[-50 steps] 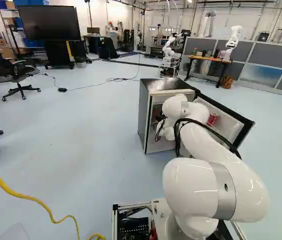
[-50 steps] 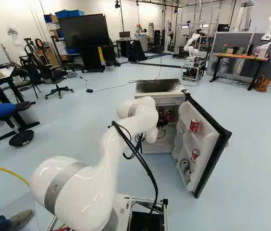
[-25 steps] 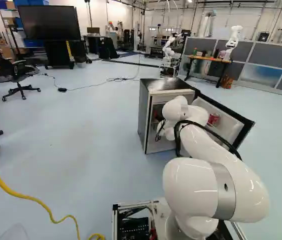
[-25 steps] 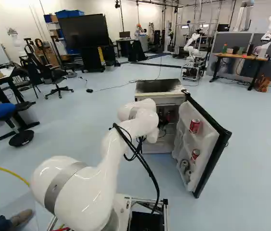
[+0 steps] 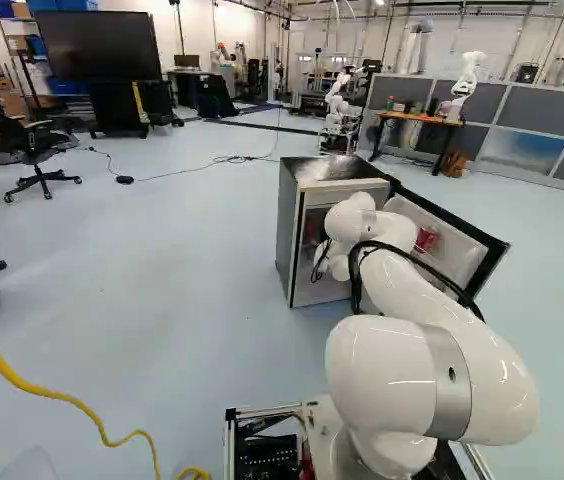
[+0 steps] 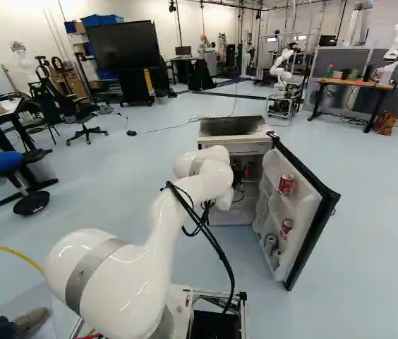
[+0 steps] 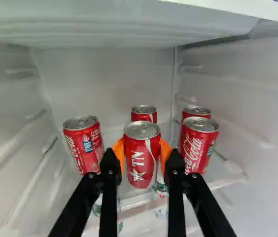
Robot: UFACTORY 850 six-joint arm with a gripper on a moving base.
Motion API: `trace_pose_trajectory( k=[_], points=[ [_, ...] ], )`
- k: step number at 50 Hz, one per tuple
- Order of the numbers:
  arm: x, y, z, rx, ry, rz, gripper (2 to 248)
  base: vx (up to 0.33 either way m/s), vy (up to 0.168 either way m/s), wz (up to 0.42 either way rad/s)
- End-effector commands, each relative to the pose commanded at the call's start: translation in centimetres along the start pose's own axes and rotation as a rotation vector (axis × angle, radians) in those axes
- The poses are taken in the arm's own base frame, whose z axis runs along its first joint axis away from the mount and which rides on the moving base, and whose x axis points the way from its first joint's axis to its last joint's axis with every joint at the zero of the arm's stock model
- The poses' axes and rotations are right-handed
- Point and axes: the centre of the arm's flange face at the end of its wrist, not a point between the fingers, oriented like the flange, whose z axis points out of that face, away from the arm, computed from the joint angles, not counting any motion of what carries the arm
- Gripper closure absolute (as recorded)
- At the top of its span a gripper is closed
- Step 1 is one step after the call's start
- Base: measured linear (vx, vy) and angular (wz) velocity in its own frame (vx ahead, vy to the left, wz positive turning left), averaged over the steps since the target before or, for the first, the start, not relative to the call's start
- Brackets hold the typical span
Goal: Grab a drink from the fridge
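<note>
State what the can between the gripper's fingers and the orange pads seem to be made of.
Can: metal, likely aluminium, with a glossy red coat; its bare silvery lid shines. Pads: rubber or plastic, fairly matt; even orange without metallic glint. Which, I can't tell.

Cans (image 7: 141, 158) glossy metal; fridge walls (image 7: 104, 84) smooth plastic; shelf (image 7: 218, 173) (partly hidden) perhaps glass.

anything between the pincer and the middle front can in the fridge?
Nothing visible. In the wrist view the pincer has its orange pads against both sides of the middle front can; the other red cans stand beside or behind it, none in between.
</note>
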Motion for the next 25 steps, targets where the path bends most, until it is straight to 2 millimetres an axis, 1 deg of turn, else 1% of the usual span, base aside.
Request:
trace_pose_trajectory(
  k=[1, 2, 12, 25],
  points=[
    [0.0, 0.0, 0.0, 0.0, 0.0, 0.0, 141, 0.0, 0.0, 0.0],
    [0.0, 0.0, 0.0, 0.0, 0.0, 0.0, 161, 0.0, 0.0, 0.0],
    [0.1, 0.0, 0.0, 0.0, 0.0, 0.0, 162, 0.0, 0.0, 0.0],
    [1.7, 0.0, 0.0, 0.0, 0.001, 0.0, 162, 0.0, 0.0, 0.0]
  ],
)
